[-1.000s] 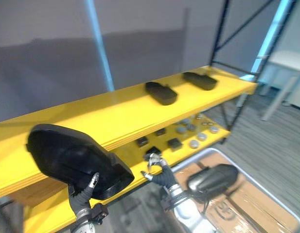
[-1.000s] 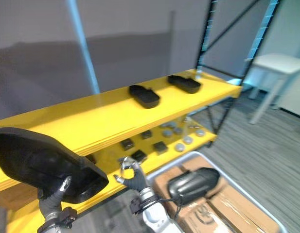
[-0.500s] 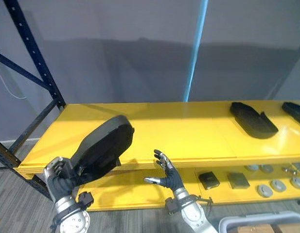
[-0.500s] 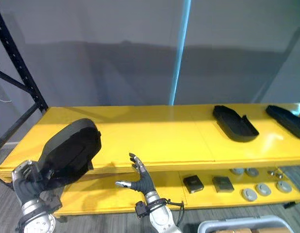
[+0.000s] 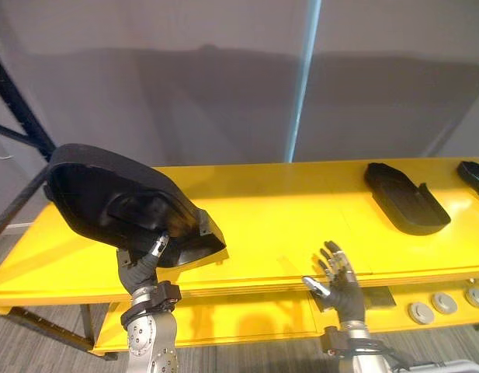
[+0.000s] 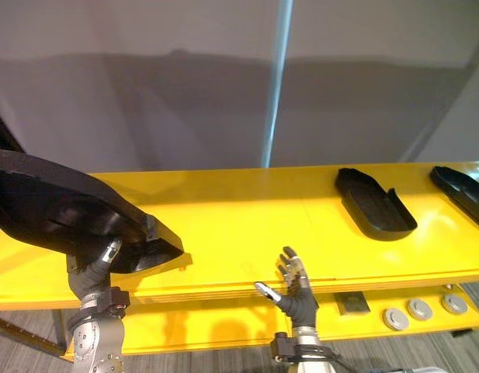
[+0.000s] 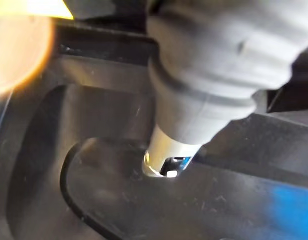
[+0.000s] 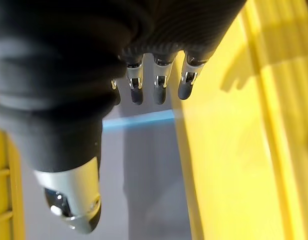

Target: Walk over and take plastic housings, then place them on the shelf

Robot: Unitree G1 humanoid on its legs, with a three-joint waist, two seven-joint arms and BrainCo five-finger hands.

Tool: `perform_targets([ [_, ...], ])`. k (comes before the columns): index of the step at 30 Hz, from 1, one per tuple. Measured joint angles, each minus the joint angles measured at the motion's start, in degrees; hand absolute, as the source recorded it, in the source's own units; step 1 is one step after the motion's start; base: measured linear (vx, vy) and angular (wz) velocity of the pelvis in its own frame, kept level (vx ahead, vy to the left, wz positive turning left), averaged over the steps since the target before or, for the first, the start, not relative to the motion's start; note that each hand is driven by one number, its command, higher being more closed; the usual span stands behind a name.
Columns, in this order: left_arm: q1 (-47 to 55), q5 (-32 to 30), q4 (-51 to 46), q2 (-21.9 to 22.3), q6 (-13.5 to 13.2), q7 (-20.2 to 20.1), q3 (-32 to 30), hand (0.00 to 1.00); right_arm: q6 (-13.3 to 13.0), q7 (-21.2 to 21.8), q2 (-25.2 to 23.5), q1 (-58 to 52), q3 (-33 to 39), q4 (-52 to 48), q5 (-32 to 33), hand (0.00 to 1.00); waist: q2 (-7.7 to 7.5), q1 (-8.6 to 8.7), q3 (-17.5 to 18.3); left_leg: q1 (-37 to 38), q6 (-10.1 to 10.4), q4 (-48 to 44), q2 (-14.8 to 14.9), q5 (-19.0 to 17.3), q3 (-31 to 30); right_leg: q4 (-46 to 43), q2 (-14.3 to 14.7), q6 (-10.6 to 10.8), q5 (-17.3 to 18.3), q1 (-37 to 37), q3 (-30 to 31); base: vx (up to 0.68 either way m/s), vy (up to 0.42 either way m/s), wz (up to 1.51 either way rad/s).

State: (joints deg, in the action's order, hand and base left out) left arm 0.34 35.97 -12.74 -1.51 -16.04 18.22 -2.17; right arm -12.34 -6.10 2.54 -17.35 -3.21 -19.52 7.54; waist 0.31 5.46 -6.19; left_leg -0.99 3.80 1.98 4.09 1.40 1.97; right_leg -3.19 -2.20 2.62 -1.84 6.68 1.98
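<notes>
The left hand (image 5: 142, 268) holds a large black plastic housing (image 5: 107, 202) from below. Its fingers are closed on the near lower rim, and the left wrist view shows the thumb pressed against the inner wall. The housing is in the air above the near left part of the upper yellow shelf board (image 5: 286, 210), tilted, with its hollow side turned towards the robot. I judge that it is held so high in order to pass over the front edge of the board before it is lowered. It seems not to rest on the board yet.

The right hand (image 5: 338, 280) is empty, with fingers straight and spread, just in front of the near edge of the board and to the right of the housing. Probably it is kept free there to steady the part if needed.

A second housing (image 5: 404, 198) lies flat on the right part of the board and a third housing (image 5: 476, 175) at the far right edge, so the free left area seems the natural place for this one. On the lower board (image 5: 247, 322), grey discs (image 5: 420, 313) lie at the right
</notes>
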Motion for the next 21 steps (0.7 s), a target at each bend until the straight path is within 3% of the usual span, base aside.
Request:
perform_targets([
  [6,-12.4,9.0,12.9,-8.1,0.5,0.1,2.4,1.0,0.5,-1.8,0.0,-1.1,3.1,-2.1,-0.1,0.0,0.13,2.26,-1.6,-1.4,0.0,0.4,-0.4,-0.3,4.3,2.9,0.0,0.9,-2.6,2.3,4.2,0.03,0.052,-0.35],
  [8,-19.7,12.1,19.4,-12.3,2.2,0.2,5.3,1.0,1.7,-1.9,0.4,-1.4,2.7,-1.9,-0.1,0.0,0.43,3.52,-3.1,-2.4,-0.1,0.3,-0.7,-0.4,6.1,4.0,-0.1,1.0,-3.8,3.5,5.9,-0.01,0.033,-0.35],
  [10,-22.9,12.6,21.8,-13.6,3.0,0.1,7.8,1.0,2.2,-2.1,1.1,-1.6,2.0,-1.8,-0.1,0.0,0.93,4.08,-3.5,-2.9,-0.1,0.2,-0.8,-0.4,6.2,4.4,-0.2,1.0,-4.2,3.9,6.2,0.0,0.023,-0.14],
  [15,-35.5,16.3,29.5,-20.1,6.1,-1.3,17.8,1.0,3.1,-2.3,4.7,-0.5,-4.0,0.5,-0.8,0.0,2.6,5.6,-5.3,-3.9,-0.2,0.2,-0.9,-0.4,7.6,5.0,-0.2,0.8,-5.0,5.4,7.9,0.02,0.028,-0.15],
  [21,-42.8,19.3,37.5,-23.9,9.6,-2.8,24.3,1.0,4.2,-2.2,5.7,-0.7,-8.3,0.5,-2.0,0.0,3.15,6.46,-5.7,-3.8,-0.2,0.2,-1.0,-0.4,7.7,5.3,-0.3,0.9,-5.1,5.2,8.0,0.03,0.039,-0.02],
])
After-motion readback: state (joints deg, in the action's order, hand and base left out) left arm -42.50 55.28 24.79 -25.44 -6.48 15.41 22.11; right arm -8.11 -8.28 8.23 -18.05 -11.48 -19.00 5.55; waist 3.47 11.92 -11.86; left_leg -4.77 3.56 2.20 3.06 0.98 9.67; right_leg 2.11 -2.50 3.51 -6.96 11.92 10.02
